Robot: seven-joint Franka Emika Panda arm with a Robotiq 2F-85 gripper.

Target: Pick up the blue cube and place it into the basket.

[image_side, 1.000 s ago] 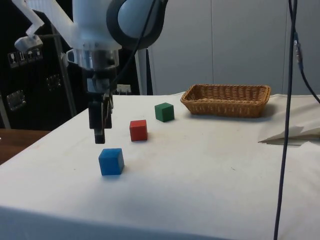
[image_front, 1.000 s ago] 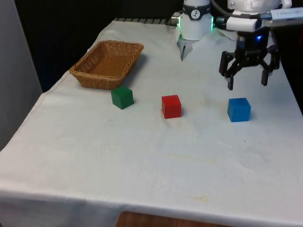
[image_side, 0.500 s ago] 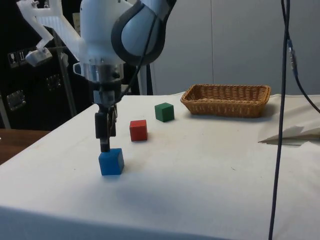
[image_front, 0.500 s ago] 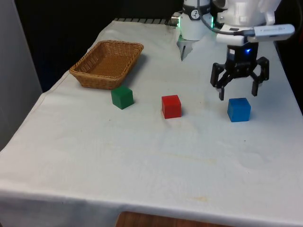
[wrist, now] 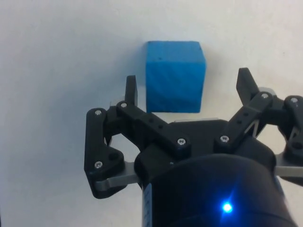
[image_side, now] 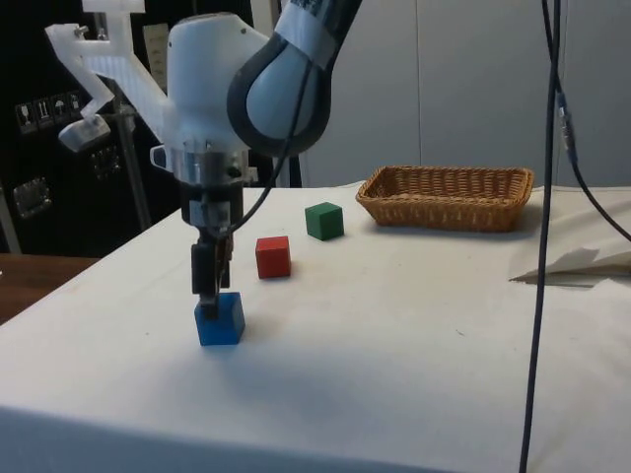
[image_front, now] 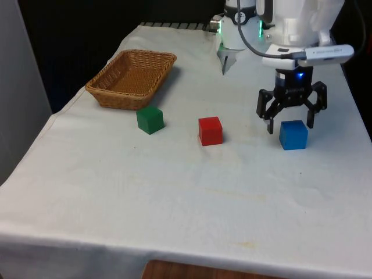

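Front view, left to right: I read the basket at the bench's far left; green cube and red cube next; blue cube rightmost, resting on the cloth; the tool hangs just above and slightly behind it, jaws spread apart, gripping nothing; I judge the approach nearly complete; grasp, lift, transfer and release remain.

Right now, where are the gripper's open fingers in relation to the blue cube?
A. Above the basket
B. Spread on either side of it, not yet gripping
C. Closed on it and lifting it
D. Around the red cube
B: the gripper is open with its fingers either side of the blue cube, which sits on the cloth.
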